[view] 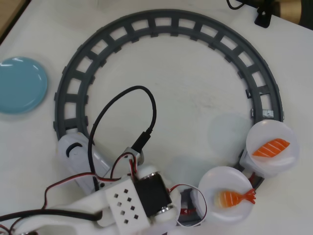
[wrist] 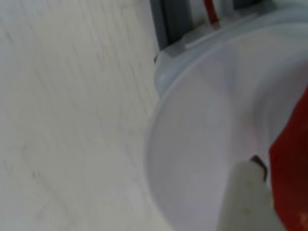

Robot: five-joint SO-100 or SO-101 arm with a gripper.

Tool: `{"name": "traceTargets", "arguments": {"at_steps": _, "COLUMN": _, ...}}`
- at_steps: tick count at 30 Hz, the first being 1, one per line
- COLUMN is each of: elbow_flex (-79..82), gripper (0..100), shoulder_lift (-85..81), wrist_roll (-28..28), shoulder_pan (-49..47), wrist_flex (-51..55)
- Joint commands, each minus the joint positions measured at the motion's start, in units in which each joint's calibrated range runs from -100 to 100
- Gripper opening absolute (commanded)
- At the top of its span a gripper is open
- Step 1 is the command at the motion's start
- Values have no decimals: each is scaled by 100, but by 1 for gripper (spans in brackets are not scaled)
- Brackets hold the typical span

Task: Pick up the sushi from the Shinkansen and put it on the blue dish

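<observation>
While the round light-blue plastic dish (view: 20,84) lies empty at the table's left edge in the overhead view, nothing has been delivered yet. Along the near edge, the white toy bullet train (view: 78,156) rides the grey circular track (view: 166,24), partly under the white robot arm (view: 132,200). Rightward, white plates carry an orange shrimp piece (view: 234,198) and a striped salmon piece (view: 271,147). In the wrist view, a dark-red tuna slice (wrist: 291,173) shows at a white plate (wrist: 211,125), beside a white fingertip (wrist: 248,202); its long axis cannot be judged. Whether the gripper is open or holding cannot be told.
</observation>
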Motion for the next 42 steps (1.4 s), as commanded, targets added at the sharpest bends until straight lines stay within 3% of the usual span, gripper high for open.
{"name": "traceTargets", "arguments": {"at_steps": 1, "elbow_flex": -22, "gripper": 19, "shoulder_lift": 125, "wrist_roll": -34, "shoulder_pan": 7, "wrist_flex": -20}}
{"name": "traceTargets", "arguments": {"at_steps": 6, "elbow_flex": -49, "gripper": 17, "shoulder_lift": 382, "wrist_roll": -97, "shoulder_pan": -1, "wrist_flex": -37}}
{"name": "traceTargets", "arguments": {"at_steps": 9, "elbow_flex": -194, "gripper": 1, "shoulder_lift": 366, "wrist_roll": -233, "shoulder_pan": -98, "wrist_flex": -28}}
{"name": "traceTargets", "arguments": {"at_steps": 14, "elbow_flex": -1086, "gripper": 3, "shoulder_lift": 9, "wrist_roll": -327, "shoulder_pan": -433, "wrist_flex": 192}}
{"name": "traceTargets", "arguments": {"at_steps": 24, "elbow_flex": -1104, "gripper": 3, "shoulder_lift": -671, "wrist_roll": -463, "shoulder_pan": -1788, "wrist_flex": 192}}
{"name": "traceTargets", "arguments": {"at_steps": 42, "elbow_flex": -1889, "gripper": 3, "shoulder_lift": -99, "wrist_roll": -1007, "shoulder_pan": -4508, "wrist_flex": 184}}
